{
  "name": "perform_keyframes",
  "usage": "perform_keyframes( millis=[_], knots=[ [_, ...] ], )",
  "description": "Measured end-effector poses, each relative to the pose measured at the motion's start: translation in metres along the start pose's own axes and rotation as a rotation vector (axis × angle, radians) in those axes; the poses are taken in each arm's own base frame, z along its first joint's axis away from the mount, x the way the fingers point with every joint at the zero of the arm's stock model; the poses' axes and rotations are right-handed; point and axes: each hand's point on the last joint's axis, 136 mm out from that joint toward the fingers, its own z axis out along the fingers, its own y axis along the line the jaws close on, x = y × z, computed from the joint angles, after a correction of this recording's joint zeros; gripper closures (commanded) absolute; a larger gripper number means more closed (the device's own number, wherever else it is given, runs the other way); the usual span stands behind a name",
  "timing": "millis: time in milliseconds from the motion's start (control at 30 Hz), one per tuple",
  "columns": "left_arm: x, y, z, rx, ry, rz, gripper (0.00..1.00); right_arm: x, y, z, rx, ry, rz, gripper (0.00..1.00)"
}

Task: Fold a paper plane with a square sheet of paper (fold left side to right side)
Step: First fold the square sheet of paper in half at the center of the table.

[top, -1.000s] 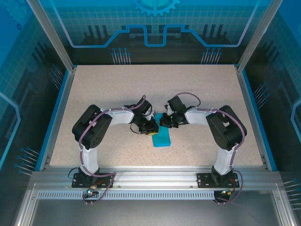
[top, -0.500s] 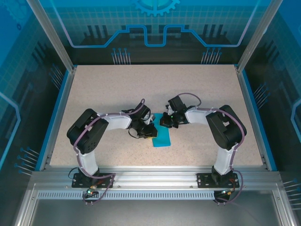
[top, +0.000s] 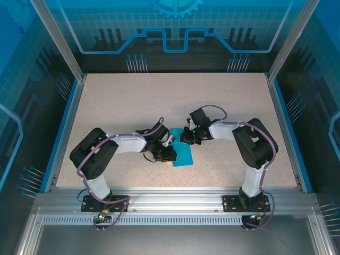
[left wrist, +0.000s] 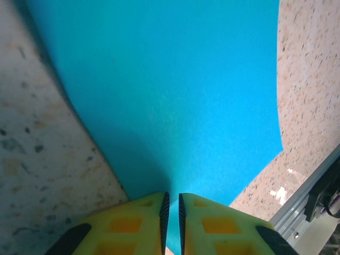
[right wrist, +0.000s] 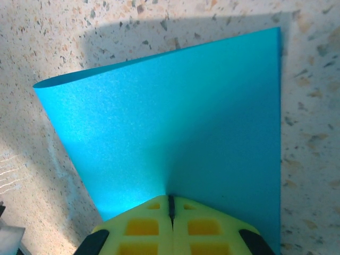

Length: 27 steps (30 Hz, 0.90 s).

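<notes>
My left gripper [left wrist: 171, 197]: jaws nearly together, at left edge of thin teal-blue square sheet of paper [left wrist: 175, 95]. My right gripper [right wrist: 171, 201]: jaws pressed together on its far end, one side curling up. Sheet lies mid-table between both arms; open speckled beige tabletop [top: 133, 101] all round.

No legible text, labels or numbers

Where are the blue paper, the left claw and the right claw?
square sheet of paper [top: 185, 155]: top view, its bare near half.
left claw [left wrist: 171, 204]: left wrist view, between its fingertips.
right claw [right wrist: 171, 206]: right wrist view, between its fingertips.
</notes>
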Motion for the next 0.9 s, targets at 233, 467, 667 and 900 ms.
perform_keyframes(
  millis=[233, 467, 667, 900],
  knots=[
    [0.01, -0.004, 0.003, -0.001, 0.019, 0.019, 0.82, 0.0, 0.0, 0.0, 0.0, 0.001, 0.0, 0.95],
    [0.016, -0.007, 0.005, -0.006, 0.027, 0.028, 0.82, 0.0, 0.0, 0.0, 0.0, 0.001, 0.0, 0.95],
    [0.023, -0.008, 0.007, -0.016, 0.031, 0.044, 0.82, 0.0, 0.0, 0.0, 0.0, 0.001, 0.0, 0.95],
    [0.026, -0.009, 0.007, -0.019, 0.033, 0.044, 0.82, 0.0, 0.0, 0.0, 0.0, 0.001, 0.0, 0.95]
  ],
)
